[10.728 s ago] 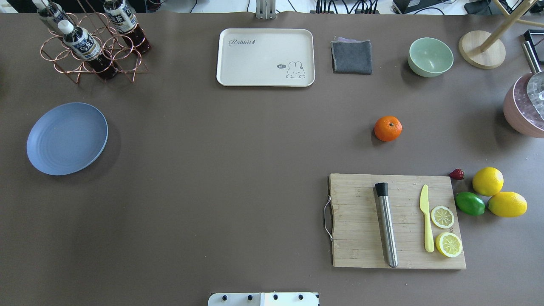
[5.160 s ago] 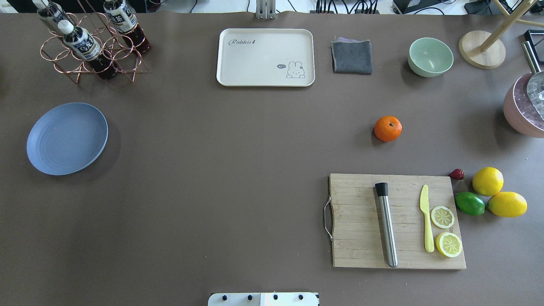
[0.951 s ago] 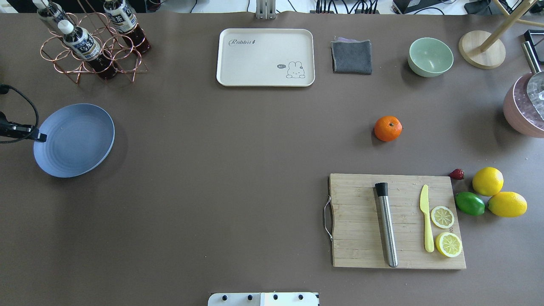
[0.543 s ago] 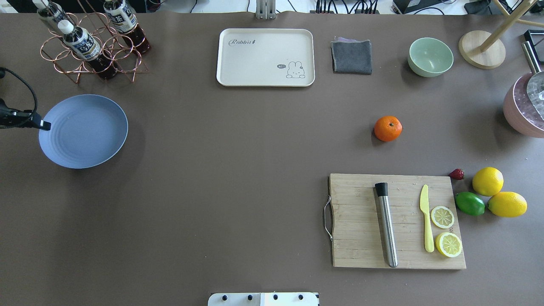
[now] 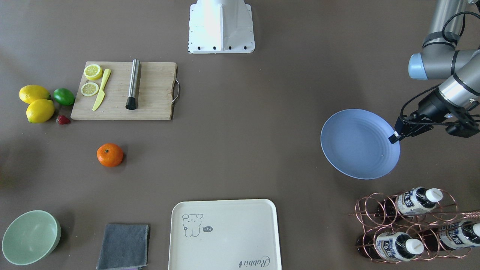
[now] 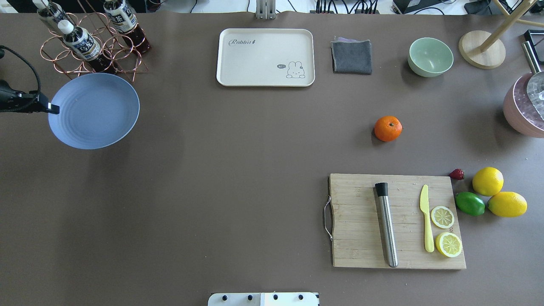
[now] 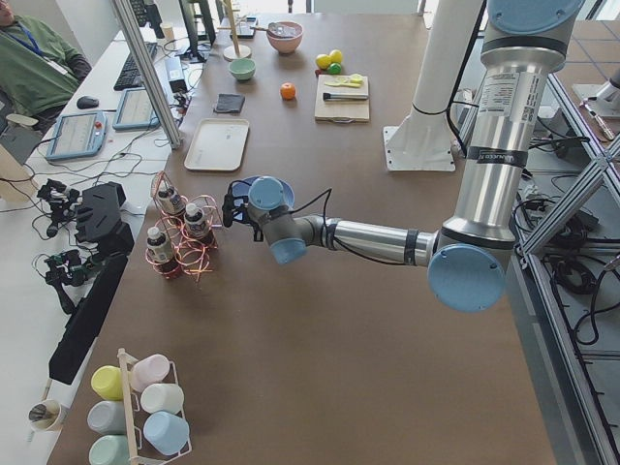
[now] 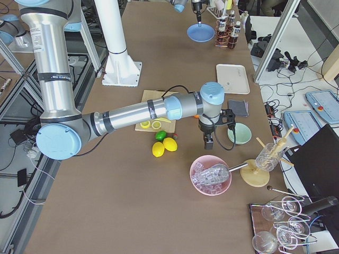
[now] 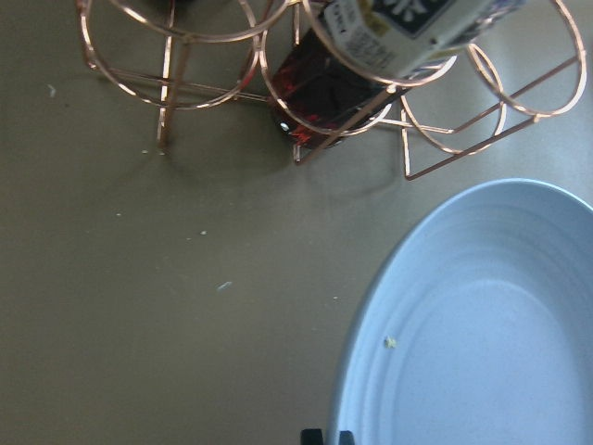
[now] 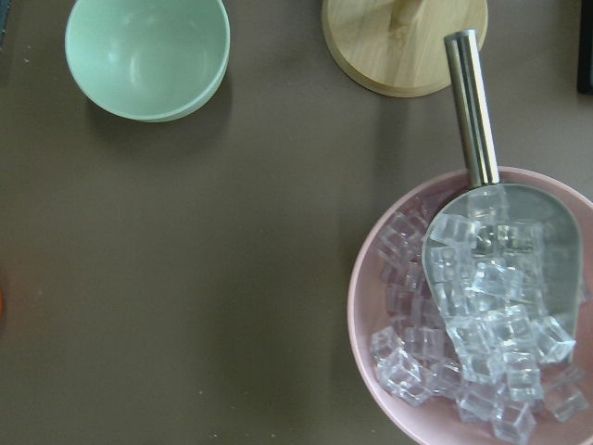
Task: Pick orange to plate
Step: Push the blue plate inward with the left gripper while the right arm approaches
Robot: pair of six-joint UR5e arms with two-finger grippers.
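— Where's the orange (image 6: 388, 128)?
— On the table (image 6: 238, 170), twelve o'clock of the cutting board (image 6: 361, 221).
— Grippers?
— Left gripper (image 6: 54, 109) pinches the plate (image 6: 97, 111) by its rim, at ten o'clock. The right gripper (image 8: 208, 143) is empty; whether it's open or closed, can't tell.

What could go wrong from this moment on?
The left gripper pinches only the rim of the round periwinkle-blue plate, so the plate may tilt or slip out. The plate is close beside the copper wire bottle rack; a swing could knock it.
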